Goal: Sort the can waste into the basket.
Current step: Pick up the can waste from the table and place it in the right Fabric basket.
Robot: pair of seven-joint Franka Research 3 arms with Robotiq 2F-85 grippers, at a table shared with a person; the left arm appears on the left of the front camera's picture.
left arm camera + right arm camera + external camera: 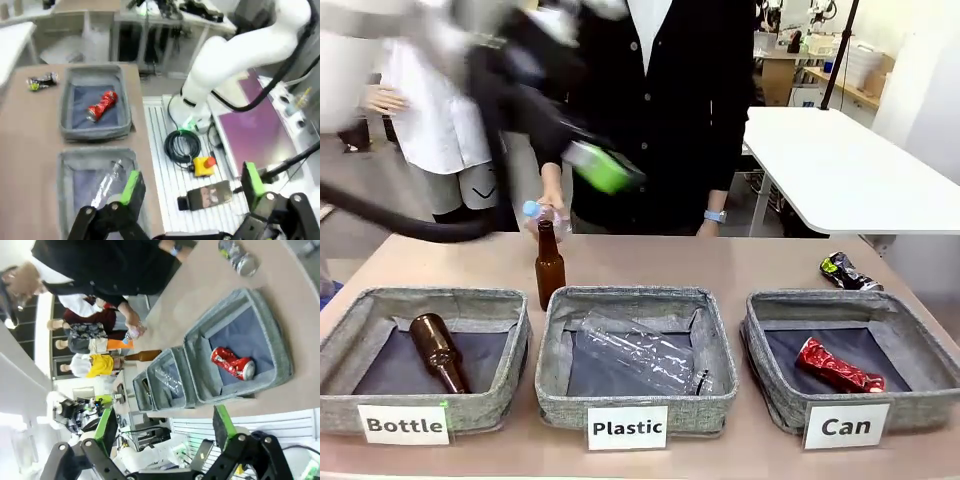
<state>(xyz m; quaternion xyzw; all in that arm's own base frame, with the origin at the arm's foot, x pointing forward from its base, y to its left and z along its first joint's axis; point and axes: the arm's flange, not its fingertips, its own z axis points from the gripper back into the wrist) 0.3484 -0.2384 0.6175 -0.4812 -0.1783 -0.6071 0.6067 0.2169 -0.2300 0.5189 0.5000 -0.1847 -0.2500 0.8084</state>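
Nearest me at five o'clock, the Can basket [772, 405] holds the red can [837, 366], the dark can [848, 271] lies on the table [720, 265] just beyond its far corner at two o'clock, and I see the left gripper [191, 179] and right gripper [164, 420] both with fingers spread, holding nothing.

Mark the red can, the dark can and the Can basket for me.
red can [838, 366], front view, middle of its crushed body.
dark can [848, 272], front view, middle of its printed side.
Can basket [782, 408], front view, front wall near its left corner.
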